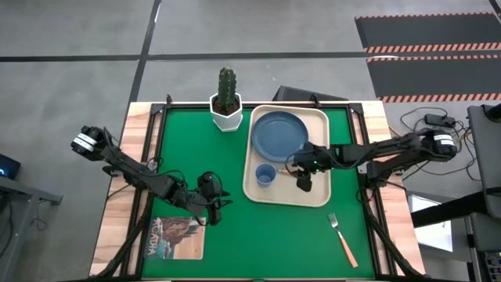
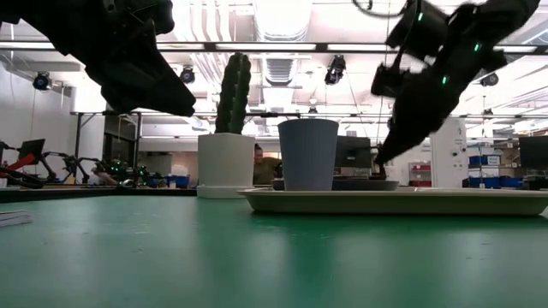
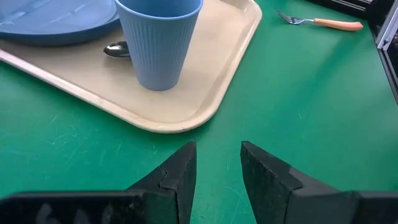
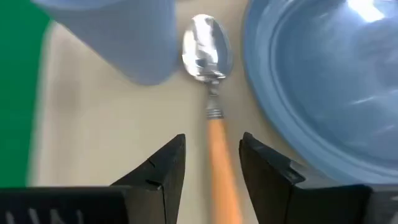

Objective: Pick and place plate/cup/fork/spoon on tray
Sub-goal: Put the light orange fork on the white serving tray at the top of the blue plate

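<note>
Spoon (image 4: 211,93) lying flat on the tray (image 1: 317,196), silver bowl between the cup (image 1: 265,175) and the plate (image 1: 279,132), orange handle running back between the fingers of the right gripper (image 4: 211,165). Right jaws parted a little, one finger on either side of the handle, neither seen pressing on it; nothing lifted. Right gripper (image 1: 303,182) low over the tray's middle, just beside the cup. Plate seated in the tray's far half, cup upright in the near left part. Fork (image 1: 342,239) off the tray, on the green mat (image 1: 274,235) near the table's front right corner, tines toward the tray, well apart from both grippers. Left gripper (image 1: 213,205) over the mat, left of the tray and clear of it; jaws slightly open with only bare mat between the fingers (image 3: 180,177), holding nothing. Potted cactus (image 1: 227,98) at the mat's far edge, just left of the tray. Printed card (image 1: 175,237) at the front left corner.
</note>
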Tool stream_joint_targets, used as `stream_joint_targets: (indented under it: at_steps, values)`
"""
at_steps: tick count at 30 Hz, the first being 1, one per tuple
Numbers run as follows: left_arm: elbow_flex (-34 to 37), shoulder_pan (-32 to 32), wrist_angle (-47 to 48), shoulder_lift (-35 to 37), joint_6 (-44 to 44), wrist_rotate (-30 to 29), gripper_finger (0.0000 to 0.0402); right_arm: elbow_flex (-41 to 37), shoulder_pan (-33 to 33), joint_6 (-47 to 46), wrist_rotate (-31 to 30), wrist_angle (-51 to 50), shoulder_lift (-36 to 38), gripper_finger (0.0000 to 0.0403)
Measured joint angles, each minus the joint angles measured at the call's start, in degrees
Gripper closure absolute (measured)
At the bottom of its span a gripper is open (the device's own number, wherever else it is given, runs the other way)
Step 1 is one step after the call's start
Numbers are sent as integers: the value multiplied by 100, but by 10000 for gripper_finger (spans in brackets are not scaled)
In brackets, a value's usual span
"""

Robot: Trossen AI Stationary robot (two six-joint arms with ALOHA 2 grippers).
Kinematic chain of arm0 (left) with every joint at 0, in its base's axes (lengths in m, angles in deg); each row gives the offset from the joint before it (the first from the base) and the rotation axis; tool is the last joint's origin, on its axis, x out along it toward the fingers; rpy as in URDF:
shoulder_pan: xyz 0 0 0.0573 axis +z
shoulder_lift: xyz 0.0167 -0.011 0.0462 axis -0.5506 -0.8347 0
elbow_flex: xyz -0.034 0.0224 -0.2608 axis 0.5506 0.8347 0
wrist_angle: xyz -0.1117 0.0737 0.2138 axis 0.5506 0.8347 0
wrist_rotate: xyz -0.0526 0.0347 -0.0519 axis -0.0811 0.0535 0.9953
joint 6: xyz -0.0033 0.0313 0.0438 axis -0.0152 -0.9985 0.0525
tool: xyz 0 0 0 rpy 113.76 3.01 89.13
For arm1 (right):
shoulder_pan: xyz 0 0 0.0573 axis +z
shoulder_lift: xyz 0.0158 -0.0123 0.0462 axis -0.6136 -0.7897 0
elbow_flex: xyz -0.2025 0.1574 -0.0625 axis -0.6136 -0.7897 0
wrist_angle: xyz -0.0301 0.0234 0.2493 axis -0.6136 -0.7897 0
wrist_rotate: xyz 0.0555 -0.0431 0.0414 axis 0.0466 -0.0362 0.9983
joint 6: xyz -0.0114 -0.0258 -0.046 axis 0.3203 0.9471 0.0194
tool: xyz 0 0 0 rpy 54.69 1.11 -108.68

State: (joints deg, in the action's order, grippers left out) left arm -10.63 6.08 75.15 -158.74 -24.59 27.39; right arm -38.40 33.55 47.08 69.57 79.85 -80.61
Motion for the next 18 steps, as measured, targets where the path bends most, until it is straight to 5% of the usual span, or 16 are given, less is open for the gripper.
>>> stream_joint_targets:
  at_steps: [9,18]
  values:
    - [4,-1,-62,0,26,-11,295,476,1399,-2600,595,-804,766,271]
    - [4,-4,-96,0,31,-11,295,720,3563,-6171,803,-1698,303,280]
